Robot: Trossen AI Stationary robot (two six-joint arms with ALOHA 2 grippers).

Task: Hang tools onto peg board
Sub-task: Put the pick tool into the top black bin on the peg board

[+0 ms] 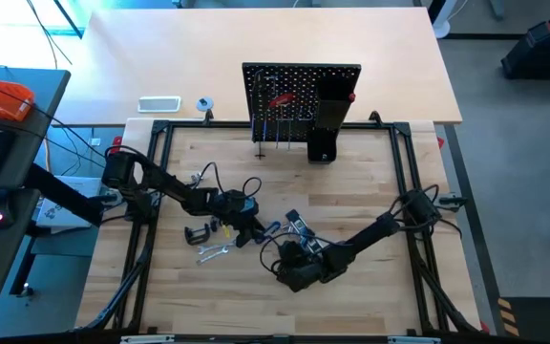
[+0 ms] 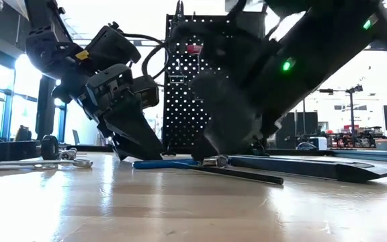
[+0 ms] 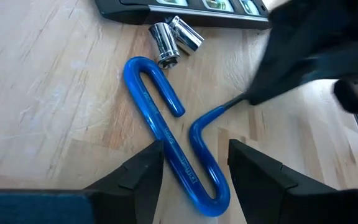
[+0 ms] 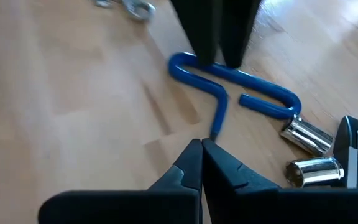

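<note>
The blue T-handle hex key (image 3: 166, 130) lies flat on the wooden table (image 1: 351, 182), near its middle. My left gripper (image 3: 194, 155) is open and points down, one finger on each side of the blue handle's looped end. My right gripper (image 4: 202, 146) is shut at the key's thin dark shaft (image 4: 215, 127). The peg board (image 1: 301, 96) stands upright at the far edge with a red-handled screwdriver (image 1: 282, 98) hanging on it and a tall black box holder (image 1: 327, 129). My left gripper stands astride the blue handle's looped end (image 3: 204, 186); I cannot tell whether its fingers touch it. My right gripper meets the thin shaft just past the blue handle (image 4: 214, 134), coming in low from the table's near right. The shut fingertips hide the place of contact. The key lies on the table.
Two chrome sockets (image 3: 169, 43) and a black-and-silver bar (image 3: 185, 12) lie just beyond the key. A silver wrench (image 1: 213, 251) and a black C-clamp (image 1: 197, 233) lie to the left of my left gripper. The black frame rails (image 1: 160, 191) border the table.
</note>
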